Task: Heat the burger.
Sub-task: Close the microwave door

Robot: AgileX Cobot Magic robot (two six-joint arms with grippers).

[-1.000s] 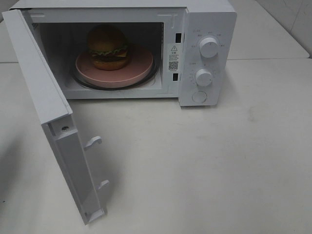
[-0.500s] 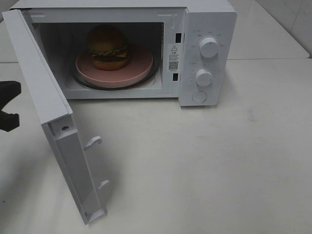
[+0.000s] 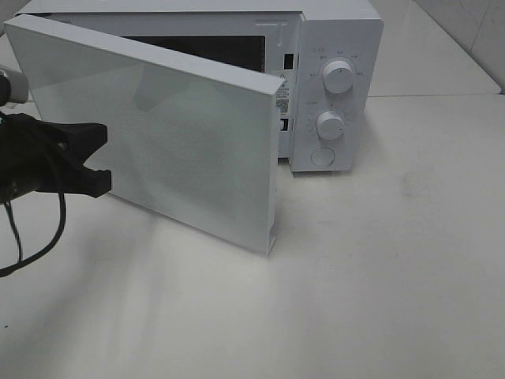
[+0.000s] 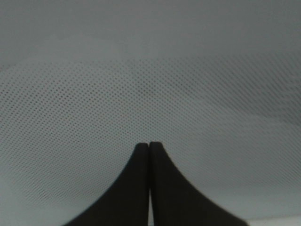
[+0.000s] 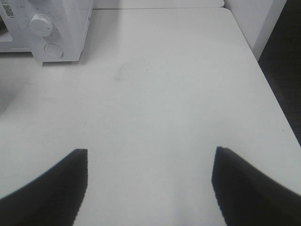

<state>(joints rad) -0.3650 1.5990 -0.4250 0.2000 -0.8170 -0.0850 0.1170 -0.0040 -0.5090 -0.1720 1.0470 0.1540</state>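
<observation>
The high camera looks down from the near side. The left wrist camera faces the door (image 4: 150, 70) close up. The right wrist camera, farther right, shares the lower knob (image 5: 41, 24).

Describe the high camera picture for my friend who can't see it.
A white microwave sits on a white table with its door half shut, hiding most of the inside. The shut black left gripper is at the door's outer face. Two round knobs are on its right.

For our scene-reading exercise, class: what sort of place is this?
Probably a robotics lab's mock kitchen: a white microwave sits on a plain white table, and the left end effector is at its door.
</observation>
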